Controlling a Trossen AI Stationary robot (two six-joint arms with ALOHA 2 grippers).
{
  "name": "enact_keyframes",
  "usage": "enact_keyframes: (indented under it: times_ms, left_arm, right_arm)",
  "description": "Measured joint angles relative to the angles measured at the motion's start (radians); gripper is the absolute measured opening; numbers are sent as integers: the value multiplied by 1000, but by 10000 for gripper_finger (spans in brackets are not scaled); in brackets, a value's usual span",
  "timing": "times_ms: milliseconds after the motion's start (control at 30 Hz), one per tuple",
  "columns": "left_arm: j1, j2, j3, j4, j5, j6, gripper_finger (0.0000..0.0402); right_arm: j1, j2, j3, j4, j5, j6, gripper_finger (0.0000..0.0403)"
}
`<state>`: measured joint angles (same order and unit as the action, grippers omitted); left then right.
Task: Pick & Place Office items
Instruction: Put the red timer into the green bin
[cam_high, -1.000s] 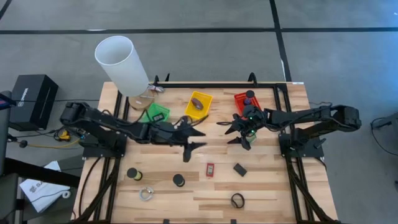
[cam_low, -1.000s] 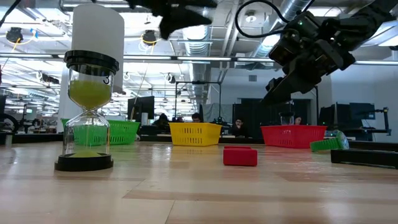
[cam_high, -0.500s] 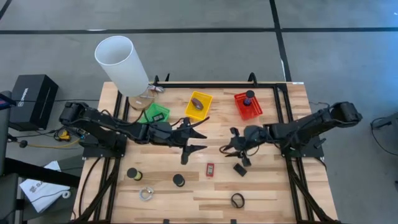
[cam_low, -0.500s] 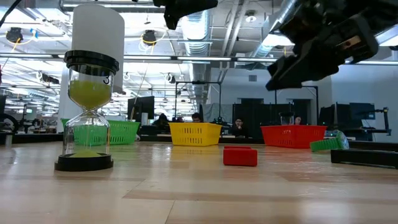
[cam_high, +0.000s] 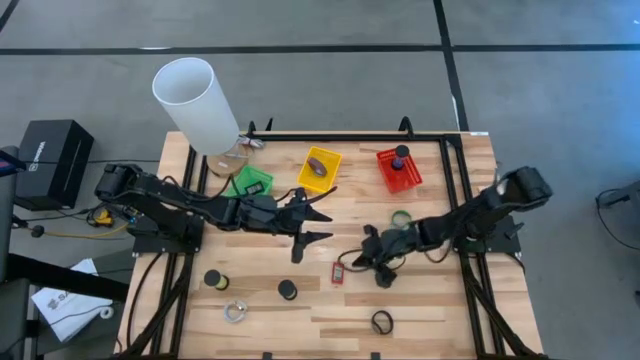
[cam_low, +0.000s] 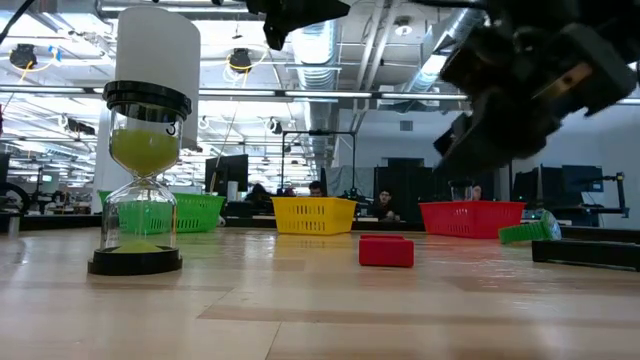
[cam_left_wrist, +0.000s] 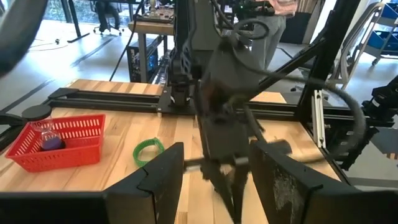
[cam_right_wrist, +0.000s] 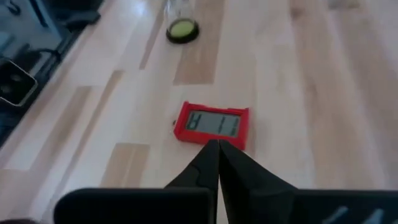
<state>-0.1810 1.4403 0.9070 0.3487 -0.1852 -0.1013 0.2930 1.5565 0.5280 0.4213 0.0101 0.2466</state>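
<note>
The red rectangle (cam_right_wrist: 212, 126) lies flat on the table (cam_high: 430, 300), mid-board, just ahead of the right gripper (cam_right_wrist: 217, 149), whose fingers are pressed together and hold nothing. It is judged light, stiff and smooth-cased, with a display face; a grip across its short sides is suggested. The left gripper (cam_high: 312, 224) hangs partly open, empty, above the table's middle.

You have two dark, near-black jointed arms — each ends in a slim two-fingered hand, left hand (cam_high: 310, 224), right hand (cam_high: 358, 260) — with black cables looping along them.
</note>
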Motion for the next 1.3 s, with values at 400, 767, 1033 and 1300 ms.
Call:
enact_keyframes:
  times_ms: [400,767,1033,1300]
  left_arm:
    - [-2,0,-1,-15,0,0,177]
    - [-2,0,-1,-19,0,46,177]
    - [-3,0,-1,-19,0,45,177]
    - [-3,0,-1,-19,0,45,177]
  right_arm:
    - [21,224,175,-140,-12,50,0]
    - [49,305,239,-115,-36,102,0]
    - [10,381,334,-119,-43,11,0]
    - [-111,383,353,-129,-36,-82,0]
